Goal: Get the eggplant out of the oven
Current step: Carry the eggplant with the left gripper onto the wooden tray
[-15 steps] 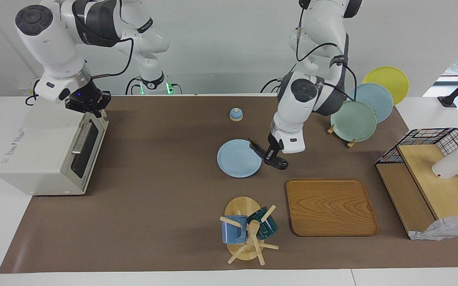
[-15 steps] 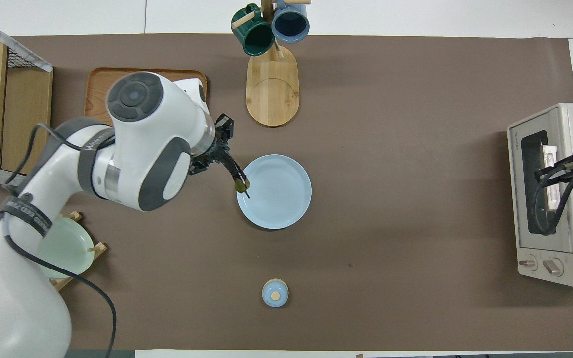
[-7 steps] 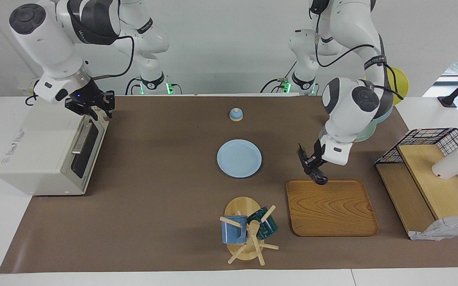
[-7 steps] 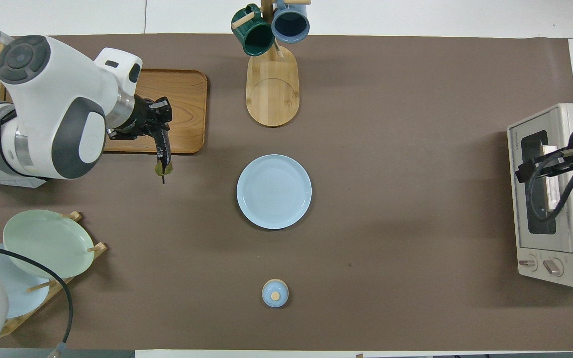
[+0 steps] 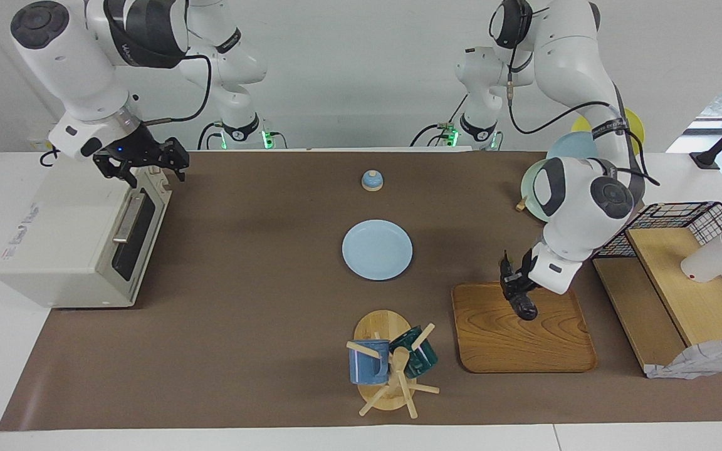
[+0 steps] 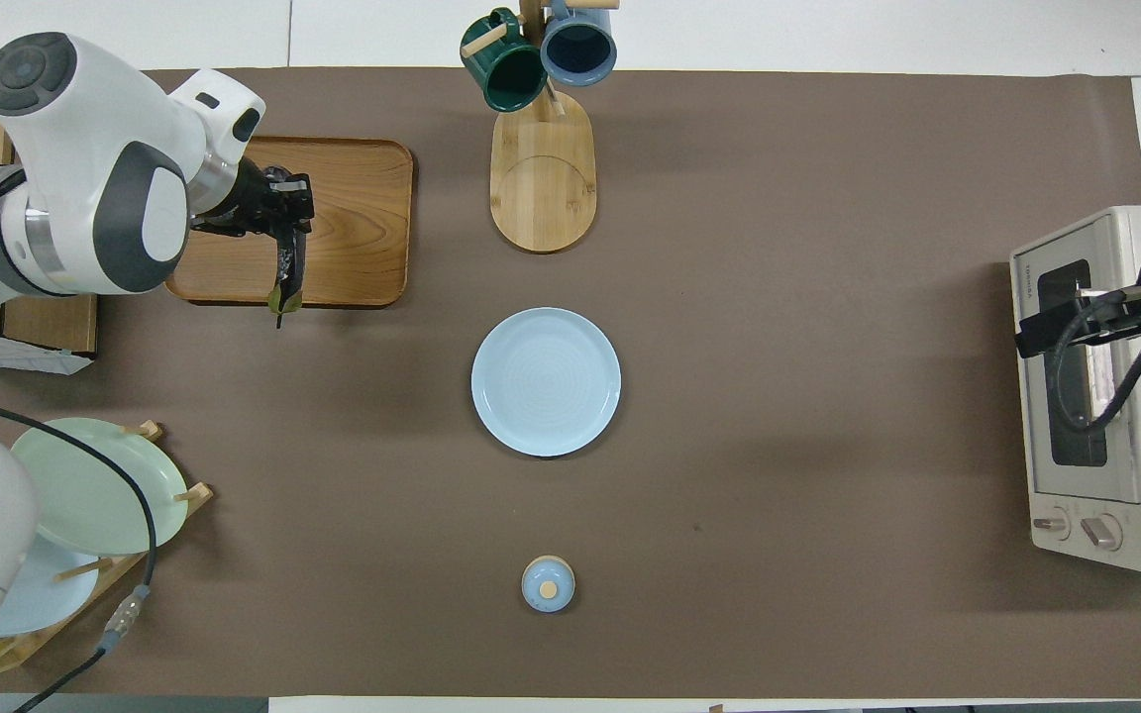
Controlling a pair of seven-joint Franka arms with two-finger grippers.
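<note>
Brown paper covers the table (image 5: 242,351). On it, at the right arm's end, sits the oven (image 5: 76,235) with its door shut. The right gripper (image 5: 141,164) hangs over the oven's top front edge, fingers spread wide and holding nothing. The left gripper (image 5: 514,288) is over the wooden tray (image 5: 511,344) at the left arm's end, squeezing the eggplant (image 6: 287,280), which lies about level. A blue plate (image 5: 377,249) lies mid-table.

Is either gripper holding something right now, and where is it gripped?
The left gripper holds the slim, dark purple-black eggplant near its blunt end, stem end free, over the wooden tray. The right gripper holds nothing, over the cream-white toaster oven.
</note>
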